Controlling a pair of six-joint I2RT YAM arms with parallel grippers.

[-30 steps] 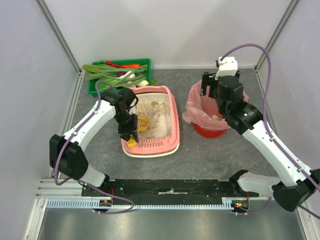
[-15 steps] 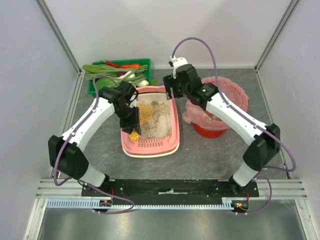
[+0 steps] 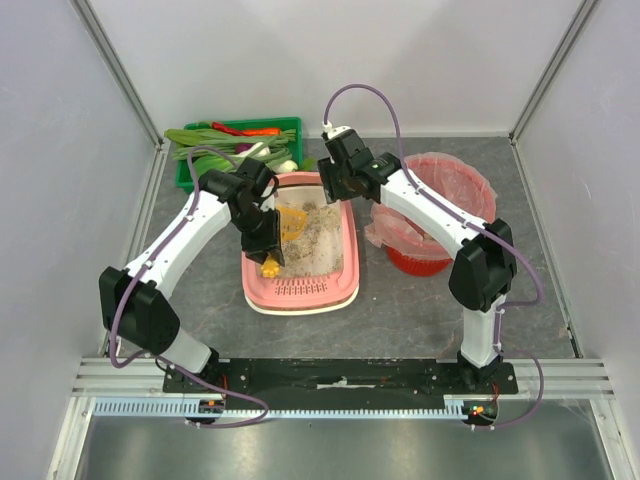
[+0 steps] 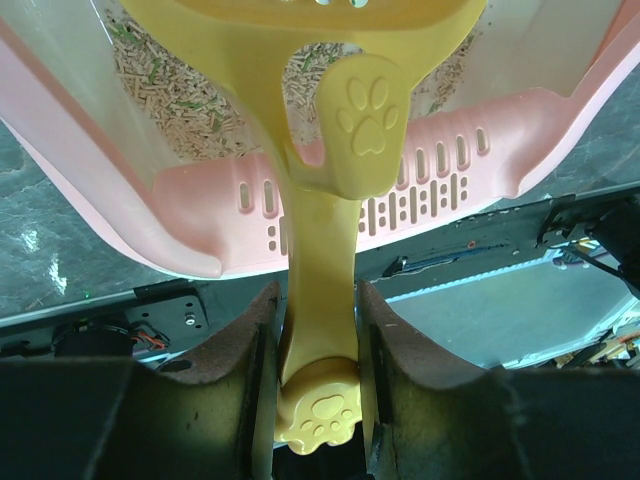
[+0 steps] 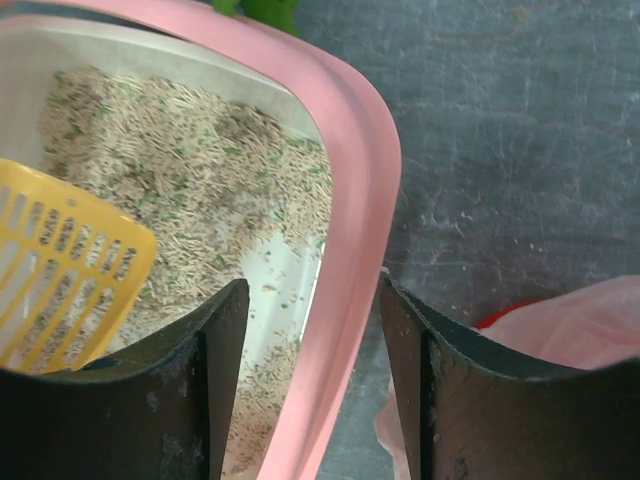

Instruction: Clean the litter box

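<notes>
On the grey tabletop [image 3: 420, 300], a little to the 9 o'clock side of centre in the top view: the litter box [image 3: 351, 255]. Long axis from 12 to 6, slotted ledge at the 6 o'clock end, grey-beige litter spread across the floor and thickest toward 12.

Left hand [image 3: 262, 243] over the box's 9 o'clock wall, closed on the handle of a yellow scoop [image 3: 291, 224]. In the left wrist view, handle pinched tight between the two brown pads [image 4: 250, 340], with a paw-print knob just below them and a second paw print higher up the handle. Slotted blade out over the litter, toward 12 from the hand. Touching the litter or just above it: cannot tell.

Right hand [image 3: 336, 186] at the box's 1 o'clock corner, partly open and closing, with nothing in its grip. In the right wrist view, pink rim straight up through the gap between the black fingers [image 5: 215, 360]: one finger on the litter side, the other on the bare tabletop side. Contact with the rim: cannot tell.

At 3 o'clock from the box, just beside it: a red bin [image 3: 412, 262] lined with a pink bag. At 11 o'clock, close against the box's far end: a green crate [image 3: 186, 180] of vegetables.
</notes>
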